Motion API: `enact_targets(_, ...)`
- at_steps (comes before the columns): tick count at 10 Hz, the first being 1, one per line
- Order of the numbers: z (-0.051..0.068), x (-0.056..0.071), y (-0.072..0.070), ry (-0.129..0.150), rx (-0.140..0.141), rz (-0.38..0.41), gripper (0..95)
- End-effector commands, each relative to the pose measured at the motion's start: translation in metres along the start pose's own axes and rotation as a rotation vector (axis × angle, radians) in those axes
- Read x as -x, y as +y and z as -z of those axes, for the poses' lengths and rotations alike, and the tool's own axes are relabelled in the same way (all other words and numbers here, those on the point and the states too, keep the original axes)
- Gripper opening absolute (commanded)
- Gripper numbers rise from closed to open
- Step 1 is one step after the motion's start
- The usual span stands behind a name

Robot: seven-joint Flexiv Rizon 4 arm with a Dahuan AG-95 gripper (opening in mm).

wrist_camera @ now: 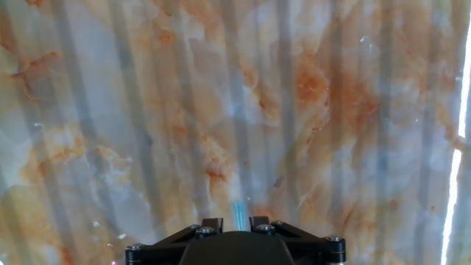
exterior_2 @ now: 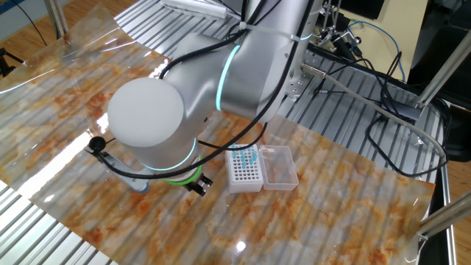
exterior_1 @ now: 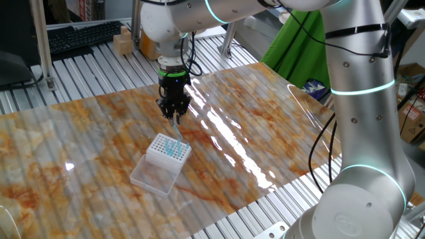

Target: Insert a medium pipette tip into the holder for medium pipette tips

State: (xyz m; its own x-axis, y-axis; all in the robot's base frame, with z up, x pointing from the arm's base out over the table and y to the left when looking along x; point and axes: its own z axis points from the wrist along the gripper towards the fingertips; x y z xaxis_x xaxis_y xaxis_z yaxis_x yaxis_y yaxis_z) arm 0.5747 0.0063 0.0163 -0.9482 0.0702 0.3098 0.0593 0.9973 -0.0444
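the blue tip (exterior_1: 175, 121) hangs point-down from the gripper (exterior_1: 174, 114), a bit left of centre in the upper half of one fixed view; in the hand view the tip (wrist_camera: 240, 213) shows as a short pale blue sliver at the bottom centre, pinched between the two black fingers (wrist_camera: 213, 223), so the fingers are closed on it; it sits in the air, above and just behind the white rack (exterior_1: 168, 152), not touching it

the rack is a small white box with a grid of holes on top, and a bunch of other blue tips (exterior_1: 175, 149) already stand in its right side; a clear shallow tray (exterior_1: 154, 175) is joined to its lower left edge in that view; in the other fixed view the rack (exterior_2: 245, 170) is near the middle of the frame with the tray (exterior_2: 279, 165) on its right, and the gripper itself shows below the big silver arm (exterior_2: 221, 81)

everything sits on a glossy orange and white marbled sheet (exterior_1: 80, 146) over a ribbed metal table (exterior_1: 93, 60); a black keyboard (exterior_1: 83, 35) lies at the upper left of one fixed view
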Motion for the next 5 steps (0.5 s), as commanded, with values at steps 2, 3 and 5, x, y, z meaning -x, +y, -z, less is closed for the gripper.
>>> enact_targets(2, -0.0017, 0.0023, -0.0011, 0.013, -0.001, -0.003, 19.0)
enact_targets(3, -0.0023, 0.0029, -0.001, 0.023, -0.002, -0.004, 19.0)
enact_targets(5, -0.0028, 0.0032, -0.0009, 0.028, -0.002, -0.008, 19.0)
